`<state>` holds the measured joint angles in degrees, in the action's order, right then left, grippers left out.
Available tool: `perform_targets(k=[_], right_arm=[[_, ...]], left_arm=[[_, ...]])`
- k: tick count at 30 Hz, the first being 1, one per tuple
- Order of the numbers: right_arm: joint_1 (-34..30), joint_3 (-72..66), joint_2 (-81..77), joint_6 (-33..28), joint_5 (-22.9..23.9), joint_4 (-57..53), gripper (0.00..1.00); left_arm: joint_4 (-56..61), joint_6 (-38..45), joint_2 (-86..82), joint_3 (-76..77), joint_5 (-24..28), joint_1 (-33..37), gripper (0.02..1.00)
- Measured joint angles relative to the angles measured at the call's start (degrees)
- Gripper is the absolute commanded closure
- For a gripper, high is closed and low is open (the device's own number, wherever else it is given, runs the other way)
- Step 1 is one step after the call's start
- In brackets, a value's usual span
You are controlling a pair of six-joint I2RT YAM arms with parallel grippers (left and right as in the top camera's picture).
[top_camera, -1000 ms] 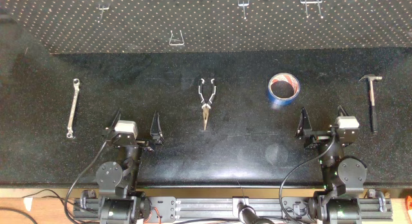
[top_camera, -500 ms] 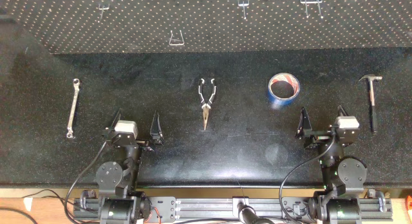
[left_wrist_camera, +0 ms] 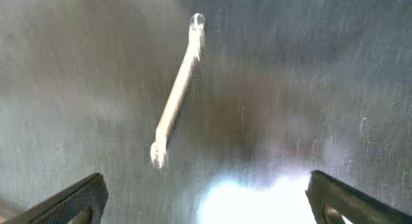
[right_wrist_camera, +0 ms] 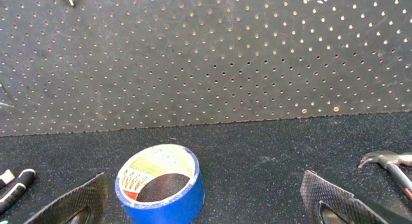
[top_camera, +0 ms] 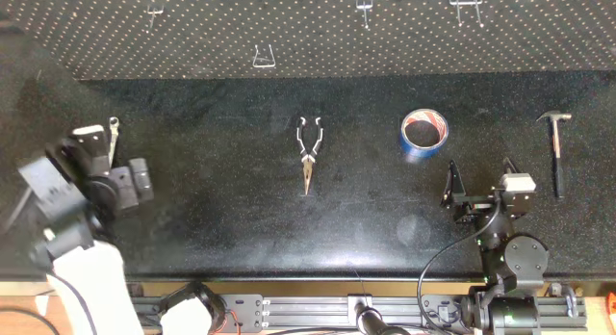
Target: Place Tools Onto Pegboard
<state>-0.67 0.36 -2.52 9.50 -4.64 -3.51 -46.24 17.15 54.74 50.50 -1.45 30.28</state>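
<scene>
Black speckled tabletop (top_camera: 241, 210) — perforated pegboard (top_camera: 308, 37) along its far edge

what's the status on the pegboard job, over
Left gripper open above the wrench, no contact. Right gripper open, empty. Wrench flat on the table, not hung. Nothing in the way.

left arm (top_camera: 72, 195) high, both arms' jaws wide.
</scene>
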Motion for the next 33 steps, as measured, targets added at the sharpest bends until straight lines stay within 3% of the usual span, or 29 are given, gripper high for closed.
perform_targets(k=[3,9,15,18,28,29,30,31,32,33], right_arm=[[0.0,0.0,0.0,0.0,0.0,0.0,0.025],[0.0,0.0,-0.2,0.0,0.0,0.0,0.025],[0.0,0.0,-0.2,0.0,0.0,0.0,0.025],[0.0,0.0,-0.2,0.0,0.0,0.0,0.025],[0.0,0.0,-0.2,0.0,0.0,0.0,0.025],[0.0,0.0,-0.2,0.0,0.0,0.0,0.025],[0.0,0.0,-0.2,0.0,0.0,0.0,0.027],[0.0,0.0,-0.2,0.0,0.0,0.0,0.025],[0.0,0.0,-0.2,0.0,0.0,0.0,0.027],[0.0,0.0,-0.2,0.0,0.0,0.0,0.025]], left_arm=[[-8.7,6.3,17.6,9.6,-1.1,7.0,0.023],[-3.3,12.6,44.9,17.6,-1.1,7.8,0.023],[-2.1,13.9,53.6,22.4,-0.8,8.1,0.025],[-1.7,16.3,54.4,22.4,2.9,12.0,0.025],[-2.7,20.3,55.7,22.8,5.1,12.2,0.020],[-2.8,20.3,55.9,23.0,5.1,12.2,0.121],[-3.2,20.4,56.2,23.4,5.1,12.2,0.386],[-3.5,20.8,56.4,23.7,5.0,12.2,0.755],[-3.7,21.2,56.6,23.9,4.9,12.2,0.904],[-3.9,21.7,56.6,23.9,4.8,12.2,0.989]])
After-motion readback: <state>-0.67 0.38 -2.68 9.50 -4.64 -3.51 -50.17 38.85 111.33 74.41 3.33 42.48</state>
